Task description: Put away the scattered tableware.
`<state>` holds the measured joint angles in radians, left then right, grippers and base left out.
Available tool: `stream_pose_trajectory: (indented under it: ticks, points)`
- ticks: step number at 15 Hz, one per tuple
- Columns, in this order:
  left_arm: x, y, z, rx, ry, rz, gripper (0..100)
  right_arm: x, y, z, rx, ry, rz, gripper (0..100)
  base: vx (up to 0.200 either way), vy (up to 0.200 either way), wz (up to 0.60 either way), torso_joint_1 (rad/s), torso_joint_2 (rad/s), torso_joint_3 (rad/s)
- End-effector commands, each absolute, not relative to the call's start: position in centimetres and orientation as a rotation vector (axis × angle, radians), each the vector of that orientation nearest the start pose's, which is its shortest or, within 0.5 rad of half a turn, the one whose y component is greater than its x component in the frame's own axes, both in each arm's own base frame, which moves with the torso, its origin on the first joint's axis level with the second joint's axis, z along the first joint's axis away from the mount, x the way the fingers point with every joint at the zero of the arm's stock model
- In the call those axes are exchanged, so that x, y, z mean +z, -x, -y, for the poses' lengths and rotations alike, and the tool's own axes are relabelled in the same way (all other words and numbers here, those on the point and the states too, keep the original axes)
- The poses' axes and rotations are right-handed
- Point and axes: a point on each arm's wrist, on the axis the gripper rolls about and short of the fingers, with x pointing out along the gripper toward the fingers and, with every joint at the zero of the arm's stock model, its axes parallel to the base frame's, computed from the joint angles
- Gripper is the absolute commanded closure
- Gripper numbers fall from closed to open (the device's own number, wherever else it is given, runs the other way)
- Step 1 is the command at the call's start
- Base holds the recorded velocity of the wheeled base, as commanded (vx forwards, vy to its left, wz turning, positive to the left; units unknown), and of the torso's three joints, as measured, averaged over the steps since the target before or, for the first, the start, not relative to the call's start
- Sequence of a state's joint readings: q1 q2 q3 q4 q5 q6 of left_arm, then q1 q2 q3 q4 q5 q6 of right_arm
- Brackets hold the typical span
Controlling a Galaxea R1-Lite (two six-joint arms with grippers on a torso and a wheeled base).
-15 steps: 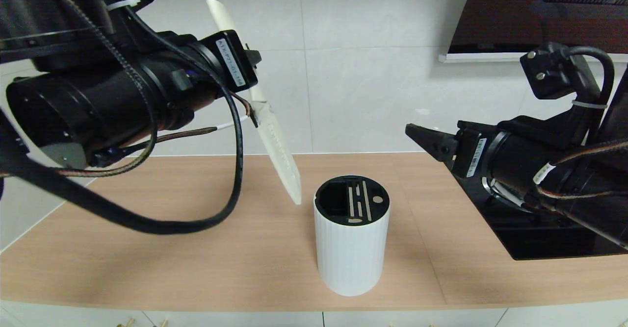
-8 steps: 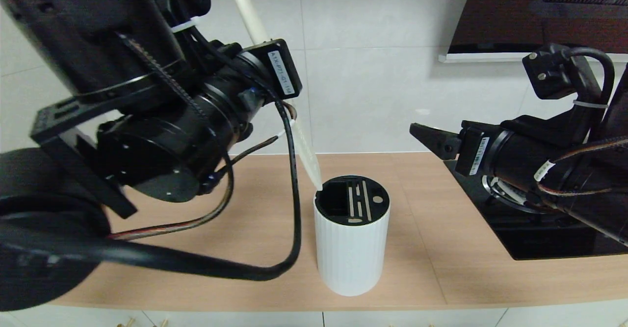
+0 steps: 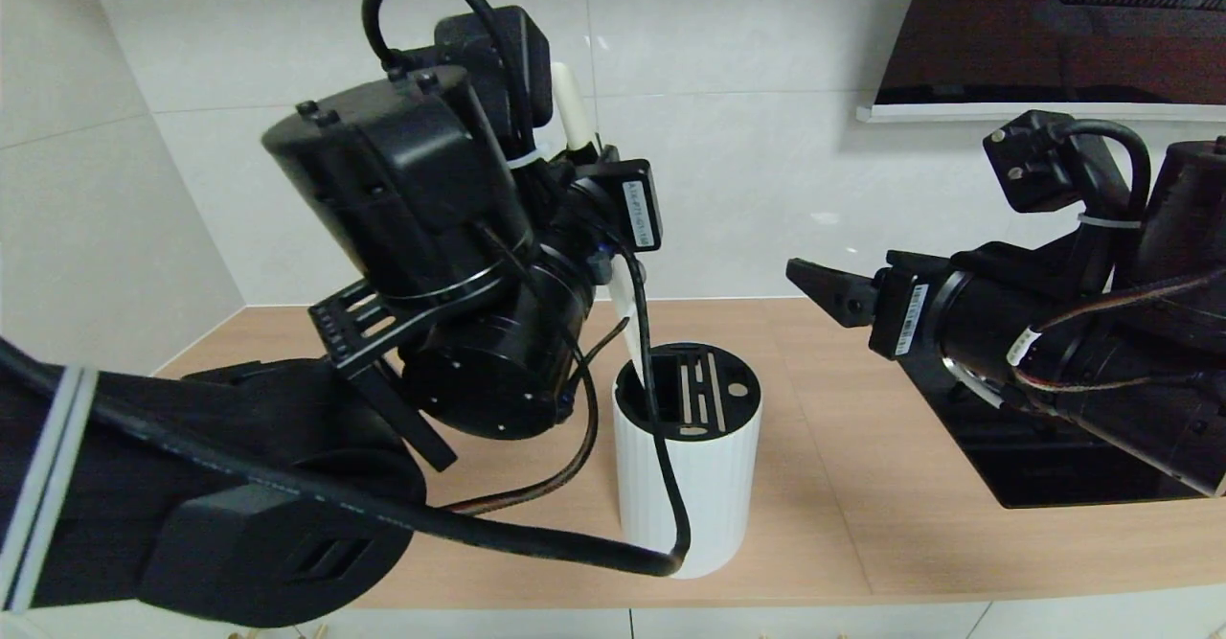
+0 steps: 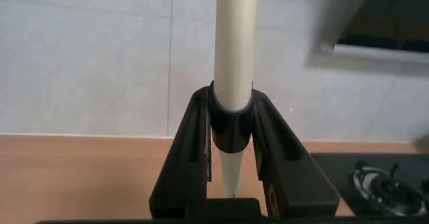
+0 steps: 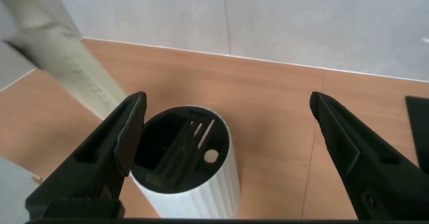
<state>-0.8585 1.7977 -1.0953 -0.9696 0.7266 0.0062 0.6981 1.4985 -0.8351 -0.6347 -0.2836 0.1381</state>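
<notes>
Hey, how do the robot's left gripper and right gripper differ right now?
The left gripper is shut on the handle of a cream knife; the right gripper is open and empty. The left gripper holds the knife upright, blade reaching down toward the white ribbed cylindrical holder; the right gripper hangs to the holder's right, clear of it. Both are black, above the wooden counter.
</notes>
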Motion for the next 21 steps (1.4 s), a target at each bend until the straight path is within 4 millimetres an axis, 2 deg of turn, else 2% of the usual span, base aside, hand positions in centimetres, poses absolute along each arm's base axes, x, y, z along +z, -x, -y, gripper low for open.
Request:
stream_pose_trajectory:
  ticks: [1,12,21]
  points:
    - [25.3,-23.6,25.9,-0.145,0.166,0.166,100,24.6,-20.8,-16.6,0.411,-0.118,-0.063,0,0.000,0.000,0.00,0.000,0.00,0.000]
    - [21.6,-24.4,28.4,-0.176,0.139,0.094,100,24.3,-20.8,-16.6,0.409,-0.114,-0.069,0,0.000,0.000,0.00,0.000,0.00,0.000]
    - [15.4,-25.5,29.6,-0.176,0.022,-0.033,100,24.4,-21.0,-16.4,0.402,-0.116,-0.066,0,0.000,0.000,0.00,0.000,0.00,0.000]
